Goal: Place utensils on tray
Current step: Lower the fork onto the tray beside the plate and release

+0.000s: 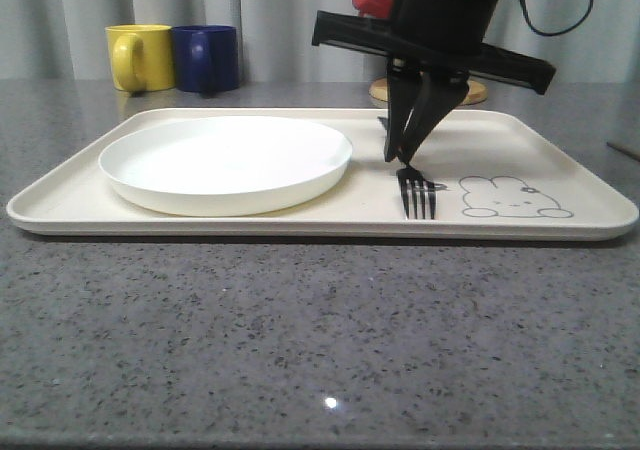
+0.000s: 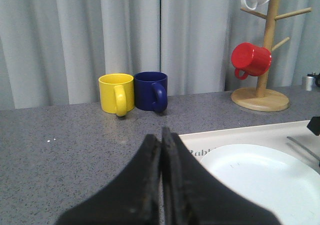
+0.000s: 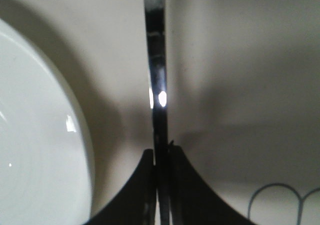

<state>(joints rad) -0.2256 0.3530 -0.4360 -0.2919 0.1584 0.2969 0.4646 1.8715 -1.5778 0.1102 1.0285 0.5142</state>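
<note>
The steel fork [image 1: 418, 196] is over the cream tray [image 1: 560, 160], its tines pointing at the camera beside the rabbit drawing [image 1: 512, 198]. My right gripper [image 1: 401, 158] reaches down from above and is shut on the fork's handle. In the right wrist view the shiny handle [image 3: 156, 85] runs straight out from between the closed fingers of the right gripper [image 3: 161, 161]. The white plate [image 1: 225, 162] sits on the tray's left half. My left gripper [image 2: 161, 140] is shut with nothing in it, above the table next to the tray's corner [image 2: 200, 137].
A yellow mug [image 1: 139, 57] and a blue mug [image 1: 206, 58] stand behind the tray at the back left. A wooden mug tree [image 2: 264, 55] holding a red mug [image 2: 250, 60] stands behind the tray. A thin dark object [image 1: 622, 150] lies on the table at the far right.
</note>
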